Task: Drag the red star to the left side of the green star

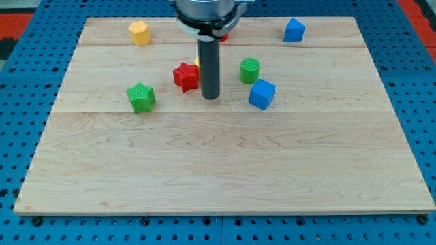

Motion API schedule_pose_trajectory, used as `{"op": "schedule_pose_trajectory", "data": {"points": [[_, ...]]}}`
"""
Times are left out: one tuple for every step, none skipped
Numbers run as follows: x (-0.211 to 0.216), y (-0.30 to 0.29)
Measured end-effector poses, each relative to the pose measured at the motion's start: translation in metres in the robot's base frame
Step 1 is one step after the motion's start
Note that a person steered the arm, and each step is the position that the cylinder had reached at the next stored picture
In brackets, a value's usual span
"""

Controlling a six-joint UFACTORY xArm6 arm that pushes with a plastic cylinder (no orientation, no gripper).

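Note:
The red star (184, 76) lies on the wooden board (225, 170), a little above the middle. The green star (141, 97) lies to its lower left, with a gap between them. My tip (210, 97) rests on the board just right of the red star and slightly below it, close to it or touching its right side. The rod rises from there to the top of the view and hides part of a yellow block behind it.
A green cylinder (250, 70) and a blue cube (261, 94) lie right of my tip. A yellow hexagonal block (139, 33) is at the top left, a blue block (293, 30) at the top right. A red block (222, 37) peeks out beside the rod.

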State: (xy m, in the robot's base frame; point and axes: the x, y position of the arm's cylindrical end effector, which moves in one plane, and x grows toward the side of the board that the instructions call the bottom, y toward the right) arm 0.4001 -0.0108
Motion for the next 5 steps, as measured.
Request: {"op": "schedule_pose_trajectory", "data": {"points": [[-0.019,-0.018],[-0.029,-0.034],[-0.029,-0.036],[-0.043,-0.049],[-0.05,-0.101]]}}
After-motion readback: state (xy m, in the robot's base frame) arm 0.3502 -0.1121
